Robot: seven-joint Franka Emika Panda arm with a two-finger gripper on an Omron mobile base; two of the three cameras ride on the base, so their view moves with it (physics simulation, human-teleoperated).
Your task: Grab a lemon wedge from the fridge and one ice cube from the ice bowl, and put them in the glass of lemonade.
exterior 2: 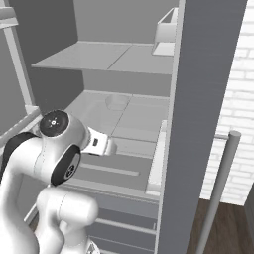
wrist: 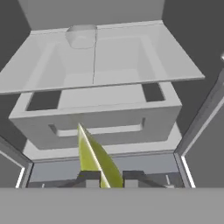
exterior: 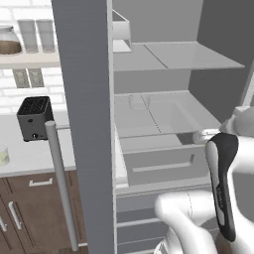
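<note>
One lemon wedge (wrist: 97,162) is pinched in the gripper (wrist: 111,178), its yellow-green blade rising from between the two dark fingertips (wrist: 89,176) in the hand view, the jaws drawn in narrow on its lower end. It juts forward and up from the tips, so most of the slice stands ahead of the gripper, not tucked inside it.

Beyond it sits the fridge (exterior: 163,99), door swung wide, with the pale drawer (wrist: 98,118) just ahead of the wedge and a glass shelf (wrist: 100,57) over that. A small clear container (wrist: 81,35) rests at the back of the shelf.

The step in hand looks like carrying the wedge out of the fridge and over to the glass of lemonade (exterior: 4,155), which stands at the far left edge of the tabletop (exterior: 30,154), left of the black toaster (exterior: 33,118). To do it well: keep the pinch firm, because the slice is thin and gripped low. Back straight out first, clear of the drawer front and the open door (exterior: 84,124) with its long handle (exterior: 62,183), before swinging left. Half the task remains; the ice cube is yet to come.
</note>
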